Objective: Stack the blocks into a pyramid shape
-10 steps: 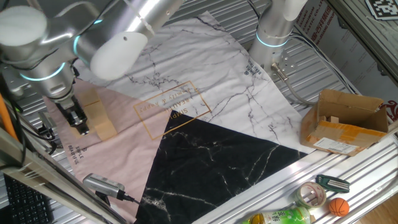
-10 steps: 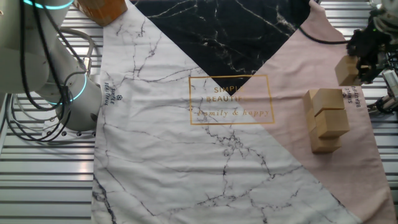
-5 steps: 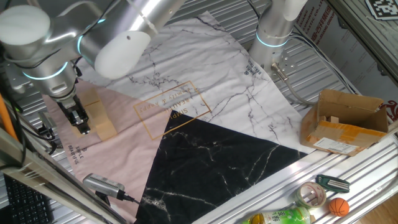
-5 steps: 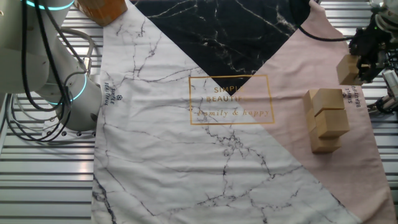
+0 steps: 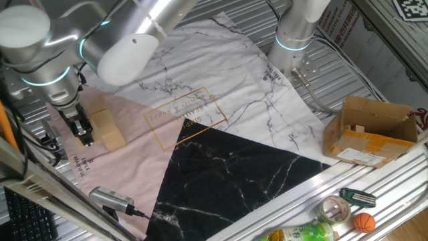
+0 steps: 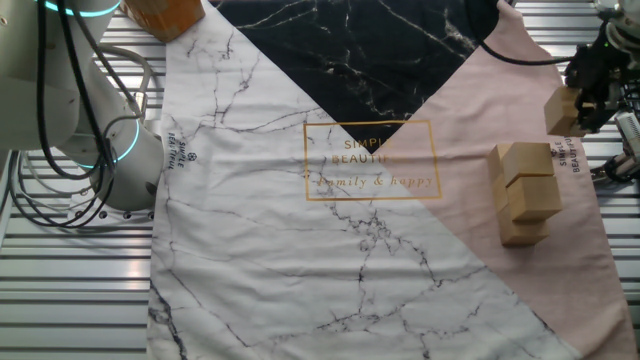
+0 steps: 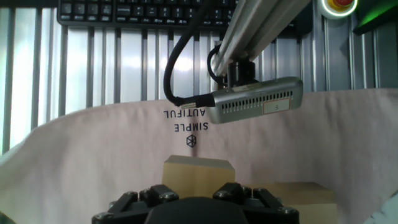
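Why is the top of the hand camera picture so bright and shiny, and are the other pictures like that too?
Hand view: light glares off the metal table slats, washing them white. One fixed view: even light, the big arm looks blurry. The other fixed view: soft and clear.

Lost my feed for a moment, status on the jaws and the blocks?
Gripper shut on one block, lifted off the cloth. Block stack beside it on the pink corner. Nothing between them.

The hand [image 6: 585,100] is hanging at the cloth's edge, gripping a block [image 6: 560,110]. Just beside it the stacked blocks [image 6: 525,193] are crowding that side. A mounted camera [image 7: 255,102] is standing ahead; beyond, metal slats are lying bare.
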